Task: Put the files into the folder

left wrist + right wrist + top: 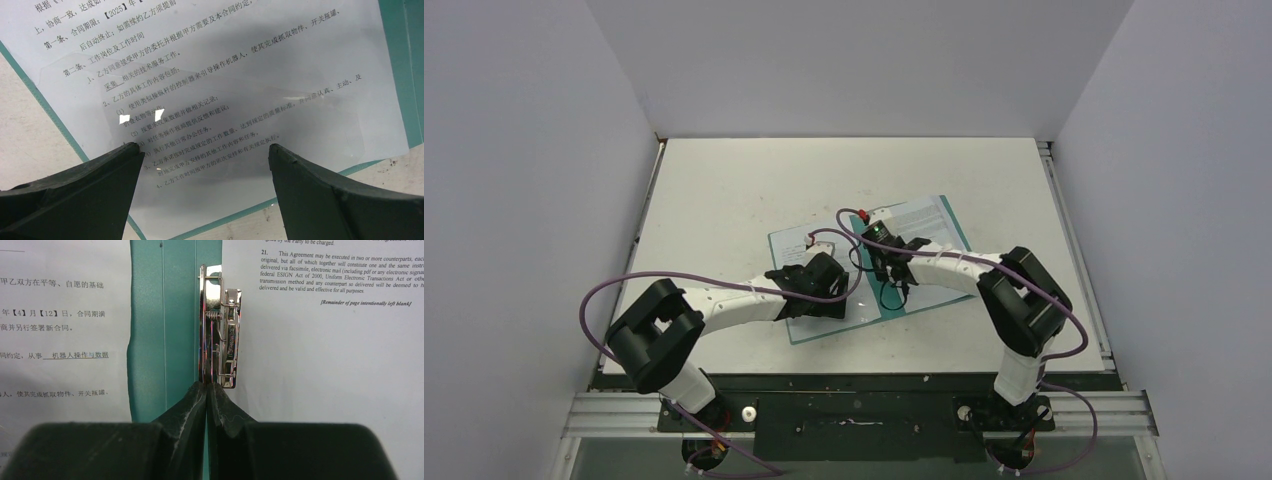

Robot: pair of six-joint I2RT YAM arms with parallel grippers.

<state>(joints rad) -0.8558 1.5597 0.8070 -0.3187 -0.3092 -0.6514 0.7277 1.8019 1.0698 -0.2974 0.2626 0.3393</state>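
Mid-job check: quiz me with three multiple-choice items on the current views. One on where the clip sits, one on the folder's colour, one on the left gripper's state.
1. Where is the silver metal fastener clip?
A) outside the folder
B) at the open folder's middle, between the two white printed paper sheets
C) at the folder's far left edge

2. What colour is the thin flat card folder?
A) red
B) yellow
C) teal-green

3. How does the left gripper stand?
A) open above a sheet
B) shut on the clip
C) shut on a sheet

Answers:
1 B: the right wrist view shows it by the bare strip between the sheets.
2 C: the strip and borders are teal-green.
3 A: its fingers stand wide apart over printed text.
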